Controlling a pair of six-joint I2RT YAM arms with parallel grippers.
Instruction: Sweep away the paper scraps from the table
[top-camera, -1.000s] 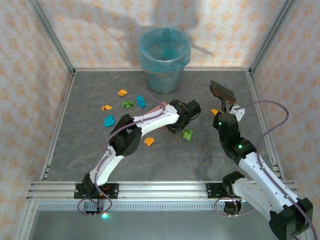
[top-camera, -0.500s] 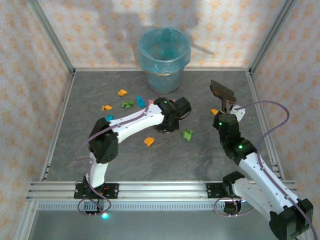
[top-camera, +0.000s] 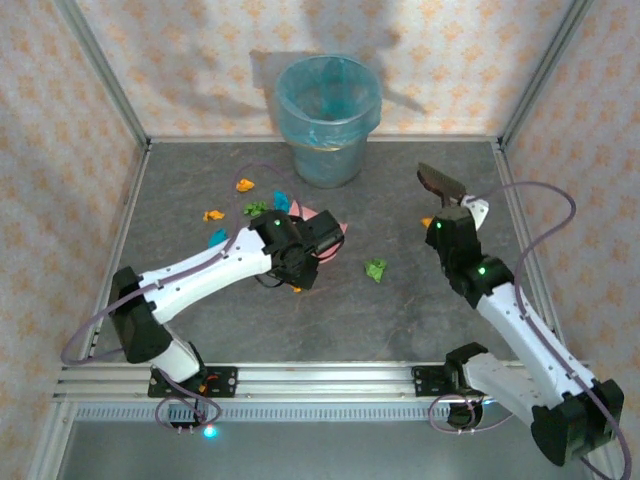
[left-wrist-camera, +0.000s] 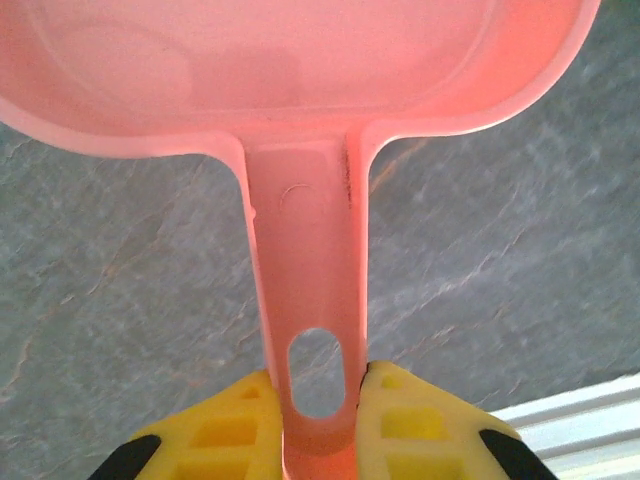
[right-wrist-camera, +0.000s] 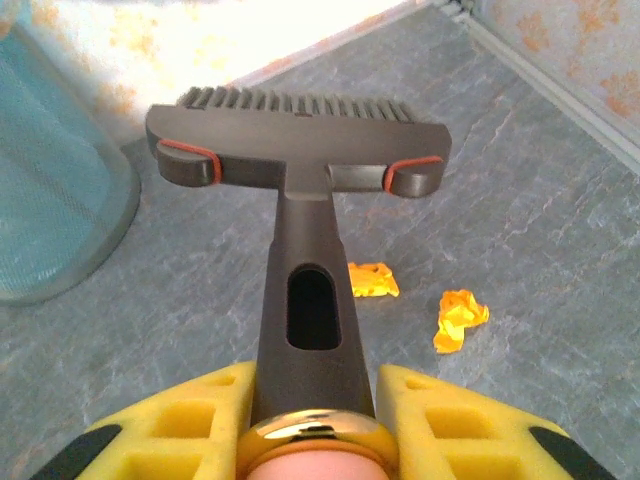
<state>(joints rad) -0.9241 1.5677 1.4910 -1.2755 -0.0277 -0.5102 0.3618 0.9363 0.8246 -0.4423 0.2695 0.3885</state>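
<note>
My left gripper (top-camera: 316, 238) (left-wrist-camera: 318, 420) is shut on the handle of the pink dustpan (top-camera: 334, 225) (left-wrist-camera: 290, 70), held well above the table (top-camera: 400, 320) near its middle. My right gripper (top-camera: 455, 214) (right-wrist-camera: 312, 420) is shut on the handle of a dark grey brush (top-camera: 438, 181) (right-wrist-camera: 296, 140) at the right. Paper scraps lie scattered: orange ones (top-camera: 244, 184) (top-camera: 212, 214), green (top-camera: 256, 208), cyan (top-camera: 282, 200) (top-camera: 217, 237), a green scrap (top-camera: 375, 269) between the arms, and an orange scrap (top-camera: 428, 222) (right-wrist-camera: 372, 280) with another (right-wrist-camera: 459, 318) under the brush.
A translucent blue-lined bin (top-camera: 328, 110) (right-wrist-camera: 50, 200) stands at the back centre of the table. Aluminium frame rails (top-camera: 120, 230) edge the table on all sides, with patterned walls behind. An orange scrap (top-camera: 297, 288) peeks out under the left wrist.
The left arm has swung to the left and nearer, its elbow out to the left, carrying the dustpan with it. The right arm has barely moved.
</note>
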